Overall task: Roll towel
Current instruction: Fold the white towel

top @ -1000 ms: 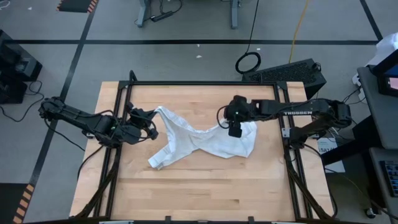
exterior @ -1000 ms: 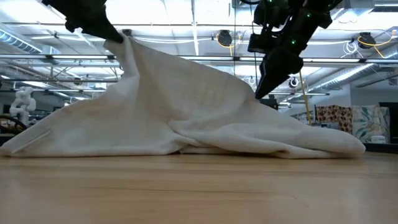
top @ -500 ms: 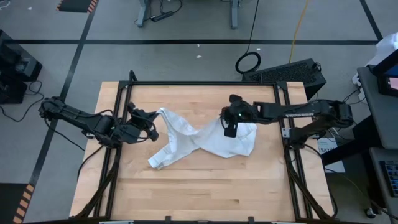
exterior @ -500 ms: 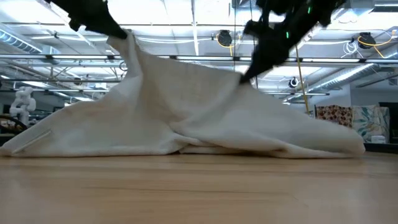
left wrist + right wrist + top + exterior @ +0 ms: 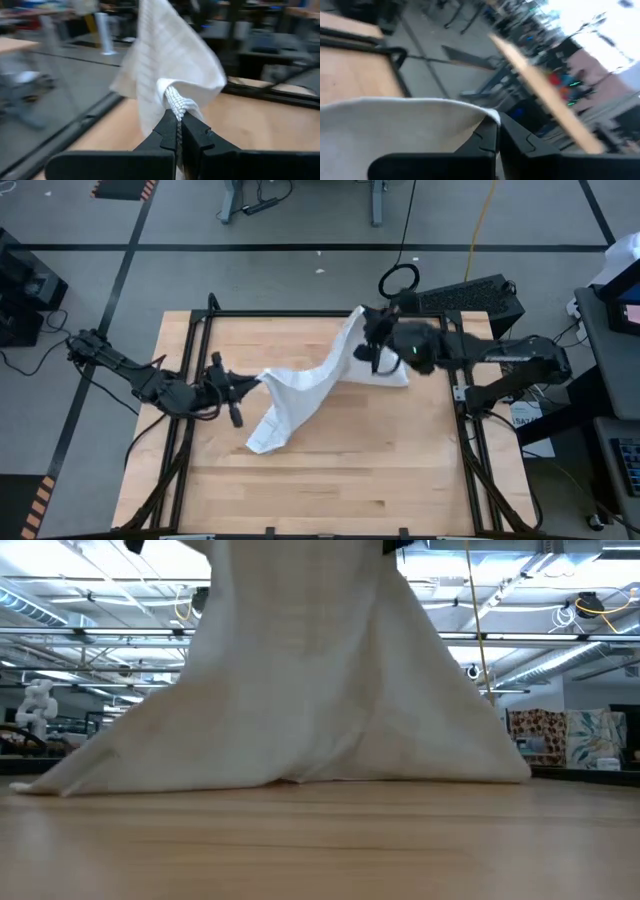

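The white towel [image 5: 300,385] with fine grey check lines is held up between my two grippers and hangs like a tent in the low view [image 5: 300,690]. Its lower corner [image 5: 265,442] and its right-hand part [image 5: 396,370] rest on the wooden table. My left gripper [image 5: 250,383] is shut on the towel's left end and my right gripper [image 5: 365,340] on its far right part. In the low view both grippers stand above the picture's top edge. My left gripper pinches a bunched, gathered bit of the towel's left end [image 5: 175,104] between its two fingers, several layers together. The fingers lie about level and come from the table's left. The cloth rises and fans out beyond the fingertips [image 5: 170,125]. My right gripper pinches the towel's upper edge [image 5: 482,116] between its two fingers [image 5: 487,137], coming about level from the table's right. That edge is lifted clear of the table. The cloth hangs down from it, with its lower part on the wood.
The table [image 5: 400,470] has a black frame rail [image 5: 195,350] along its left, far and right sides. A dark box [image 5: 470,295] and a coiled cable [image 5: 400,280] lie on the floor beyond the far edge. Bare wood lies toward the near edge.
My right gripper has shut on the towel's right part and risen quickly, turning from pointing down to nearly level. My left gripper has risen a little with its end. The towel, held up only by its left end a second ago, is drawn up into a tall tent; its lower edges stay down.
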Robot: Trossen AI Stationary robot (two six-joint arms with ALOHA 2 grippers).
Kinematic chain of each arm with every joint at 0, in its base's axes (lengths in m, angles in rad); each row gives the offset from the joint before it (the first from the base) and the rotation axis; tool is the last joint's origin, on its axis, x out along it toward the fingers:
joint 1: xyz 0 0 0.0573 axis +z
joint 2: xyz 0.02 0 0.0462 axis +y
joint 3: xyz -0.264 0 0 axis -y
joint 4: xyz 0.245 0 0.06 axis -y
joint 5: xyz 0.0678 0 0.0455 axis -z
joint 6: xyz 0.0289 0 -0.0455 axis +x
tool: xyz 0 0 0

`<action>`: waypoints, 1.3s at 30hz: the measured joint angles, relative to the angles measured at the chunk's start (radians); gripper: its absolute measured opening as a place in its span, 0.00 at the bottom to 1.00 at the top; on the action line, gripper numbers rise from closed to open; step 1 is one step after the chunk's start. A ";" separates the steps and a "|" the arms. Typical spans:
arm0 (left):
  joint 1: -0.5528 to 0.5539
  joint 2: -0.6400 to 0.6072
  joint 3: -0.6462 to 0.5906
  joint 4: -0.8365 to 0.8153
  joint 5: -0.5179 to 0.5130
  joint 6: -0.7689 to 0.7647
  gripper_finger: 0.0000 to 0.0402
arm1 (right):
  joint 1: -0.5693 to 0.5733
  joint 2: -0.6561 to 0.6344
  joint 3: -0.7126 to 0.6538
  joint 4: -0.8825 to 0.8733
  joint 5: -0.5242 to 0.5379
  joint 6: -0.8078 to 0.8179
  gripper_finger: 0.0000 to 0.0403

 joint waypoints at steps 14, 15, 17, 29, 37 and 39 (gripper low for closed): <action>-0.006 -0.005 0.000 -0.160 -0.177 -0.109 0.02 | -0.259 0.155 -0.004 -0.408 -0.475 0.366 0.10; -0.006 -0.005 0.000 -0.162 -0.177 -0.110 0.02 | -0.258 0.155 -0.007 -0.437 -0.479 0.379 0.12; -0.006 -0.005 0.000 -0.175 -0.178 -0.129 0.02 | -0.259 0.153 -0.031 -0.460 -0.477 0.405 0.18; -0.006 -0.005 0.000 -0.290 -0.181 -0.213 0.02 | -0.240 0.063 -0.443 -0.270 -0.505 0.724 0.35; -0.006 -0.005 0.000 -0.304 -0.181 -0.213 0.02 | -0.212 0.065 -0.645 -0.150 -0.503 0.944 0.29; -0.006 -0.004 0.000 -0.309 -0.181 -0.213 0.02 | -0.207 0.066 -0.678 -0.132 -0.503 0.982 0.27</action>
